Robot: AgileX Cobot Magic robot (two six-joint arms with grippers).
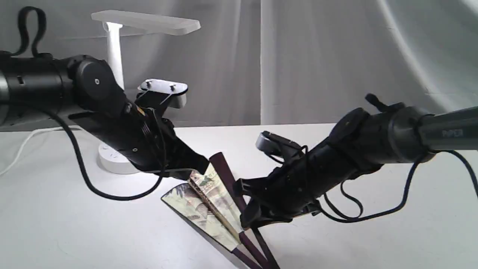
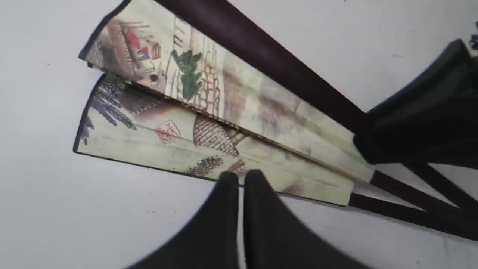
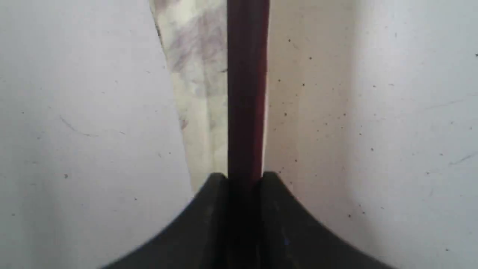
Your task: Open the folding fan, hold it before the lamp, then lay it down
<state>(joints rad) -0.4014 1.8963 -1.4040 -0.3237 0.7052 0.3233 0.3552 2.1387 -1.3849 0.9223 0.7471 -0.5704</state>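
The folding fan [image 1: 203, 201] is partly spread low over the white table [image 1: 56, 224], its painted cream pleats [image 2: 209, 112] fanned between two dark guard sticks. My left gripper [image 1: 188, 172] has its fingers [image 2: 224, 194] pressed together at the edge of the outer pleat, holding nothing. My right gripper [image 1: 244, 196] is shut on the other guard stick [image 3: 246, 93], near where the bare ribs [image 1: 257, 250] begin. The white lamp [image 1: 114, 56] stands behind my left arm, and its flat head [image 1: 149, 22] reaches to the right above the arm.
The lamp's round base [image 1: 112, 160] and white cord [image 1: 22, 145] lie at the back left. A black cable [image 1: 86, 175] loops down from the left arm and another [image 1: 358, 213] from the right. A grey curtain [image 1: 317, 56] closes the back.
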